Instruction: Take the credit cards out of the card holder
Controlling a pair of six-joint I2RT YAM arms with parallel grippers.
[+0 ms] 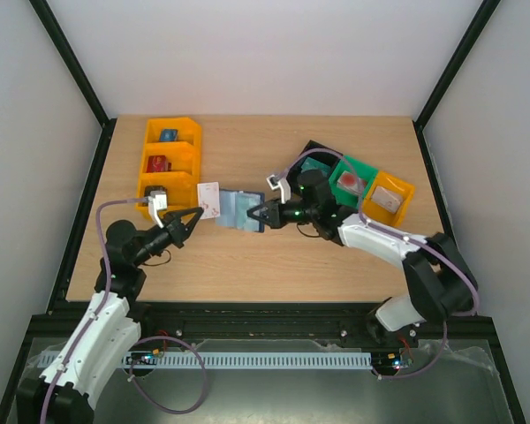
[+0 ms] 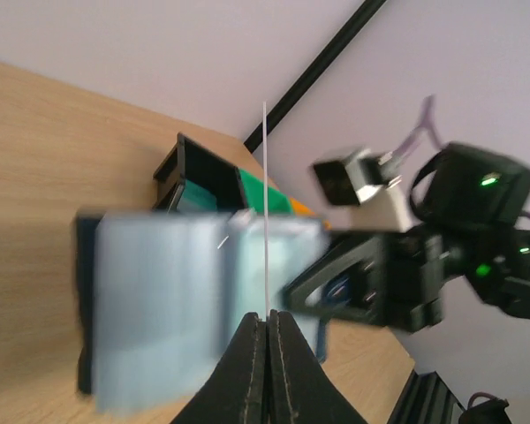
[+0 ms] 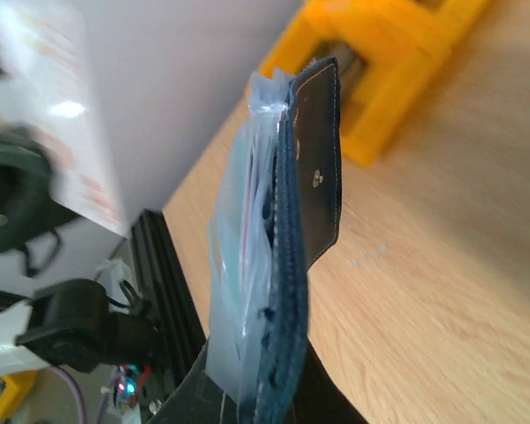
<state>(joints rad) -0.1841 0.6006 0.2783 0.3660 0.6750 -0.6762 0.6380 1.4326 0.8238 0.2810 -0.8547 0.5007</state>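
navy card holder juts leftward from clamped right hand; left hand pinches card.

We have bare table along the near edge and across the far middle. The orange bin blocks far left and the row of bins far right. The held card holder and credit card block mid-table.

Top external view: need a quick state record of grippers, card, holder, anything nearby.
left gripper: shut on card
card: pale, edge pinched, sits at the card holder's left edge; looks pulled out, overlap unclear
right gripper: shut on card holder
card holder: open, pale inner panels facing up, held mid-table
orange bin: behind the left gripper, untouched
table: bare wood in front of both grippers
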